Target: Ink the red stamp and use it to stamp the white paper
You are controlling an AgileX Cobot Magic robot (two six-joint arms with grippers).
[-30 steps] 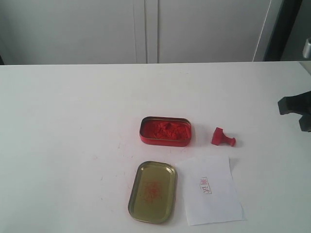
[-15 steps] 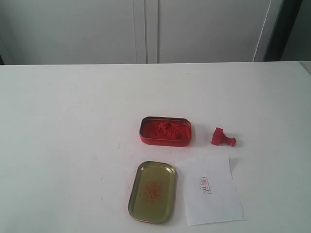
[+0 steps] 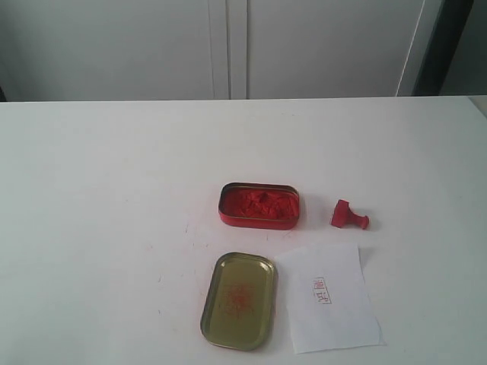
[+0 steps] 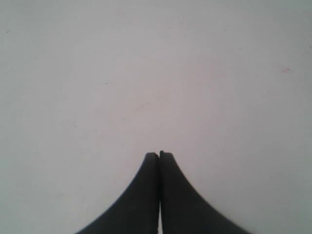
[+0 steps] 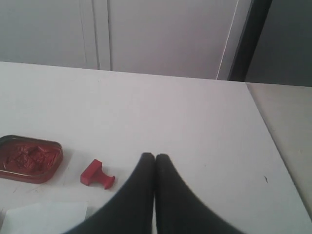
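My right claw (image 5: 155, 157) is pressed fully closed with nothing between its tips, poised above the surface (image 3: 114, 190). The left claw (image 4: 159, 155) is closed and empty too, and its camera sees only bare surface, so I cannot place it against the task's things.

Out from the right claw, the red stamp (image 5: 97, 174) is the nearest object, a little ahead of the tips and off toward the red ink tin (image 3: 259, 205). It lies on its side in the right half of the surface. Its square base faces the tin and its stubby handle points toward the right edge, so the long axis runs roughly along the tin's length.

I judge the right arm nearer. It would have to open and close across that handle.

Beyond the stamp, toward the front edge, lies the white paper (image 3: 331, 296) just beside the gold lid (image 3: 239, 300). The paper already bears a small red imprint (image 3: 322, 290).
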